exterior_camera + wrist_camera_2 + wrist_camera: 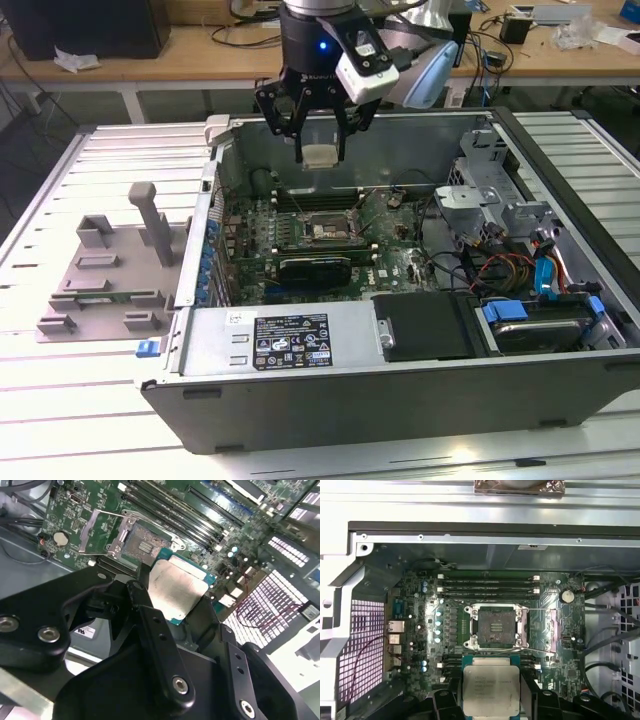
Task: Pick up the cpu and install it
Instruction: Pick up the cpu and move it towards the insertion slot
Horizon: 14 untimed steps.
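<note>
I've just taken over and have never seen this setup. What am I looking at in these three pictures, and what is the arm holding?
It is one robot arm with a black pincer. The exterior view sees the whole scene from off the arm; both wrist views ride on the arm, looking past the pincer. On the ribbed table stand an open computer case and a grey tray. The pincer holds the cpu above the case, whose socket is empty.
</note>
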### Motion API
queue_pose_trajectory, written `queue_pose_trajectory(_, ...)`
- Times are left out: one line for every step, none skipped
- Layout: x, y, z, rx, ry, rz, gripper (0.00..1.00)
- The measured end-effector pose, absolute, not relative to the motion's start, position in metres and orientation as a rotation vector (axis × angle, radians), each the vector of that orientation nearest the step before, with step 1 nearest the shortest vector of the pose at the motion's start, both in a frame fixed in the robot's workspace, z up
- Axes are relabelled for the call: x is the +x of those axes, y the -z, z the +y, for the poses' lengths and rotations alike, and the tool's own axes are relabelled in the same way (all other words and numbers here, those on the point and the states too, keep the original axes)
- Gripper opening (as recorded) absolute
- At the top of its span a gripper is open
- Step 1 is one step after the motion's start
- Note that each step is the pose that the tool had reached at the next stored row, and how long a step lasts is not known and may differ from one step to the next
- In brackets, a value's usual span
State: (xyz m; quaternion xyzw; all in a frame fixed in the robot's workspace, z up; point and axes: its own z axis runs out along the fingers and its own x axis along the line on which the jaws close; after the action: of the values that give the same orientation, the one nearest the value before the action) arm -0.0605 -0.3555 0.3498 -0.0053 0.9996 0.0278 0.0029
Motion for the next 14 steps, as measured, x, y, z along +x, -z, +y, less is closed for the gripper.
queue_pose_trajectory(-0.060, -0.347, -0.355, -0.017, -0.087, 3.135, 0.55)
queue_pose_trajectory(-0.060, -0.344, -0.354, -0.017, -0.087, 3.135, 0.55)
queue_pose_trajectory(-0.060, -0.341, -0.353, -0.017, -0.087, 3.135, 0.55)
queue_pose_trajectory(-0.060, -0.338, -0.353, -0.017, -0.087, 3.135, 0.55)
queue_pose_trajectory(-0.060, -0.337, -0.353, -0.017, -0.087, 3.135, 0.55)
queue_pose_trajectory(-0.060, -0.334, -0.353, -0.016, -0.087, 3.135, 0.55)
queue_pose_trajectory(-0.059, -0.332, -0.353, -0.016, -0.087, 3.135, 0.55)
queue_pose_trajectory(-0.059, -0.330, -0.353, -0.017, -0.087, 3.135, 0.55)
queue_pose_trajectory(-0.059, -0.327, -0.352, -0.017, -0.087, 3.135, 0.55)
queue_pose_trajectory(-0.059, -0.325, -0.352, -0.017, -0.087, 3.135, 0.55)
queue_pose_trajectory(-0.059, -0.323, -0.352, -0.017, -0.087, 3.135, 0.55)
queue_pose_trajectory(-0.059, -0.321, -0.352, -0.017, -0.087, 3.135, 0.55)
queue_pose_trajectory(-0.058, -0.319, -0.352, -0.017, -0.087, 3.135, 0.55)
queue_pose_trajectory(-0.058, -0.317, -0.352, -0.017, -0.087, 3.136, 0.55)
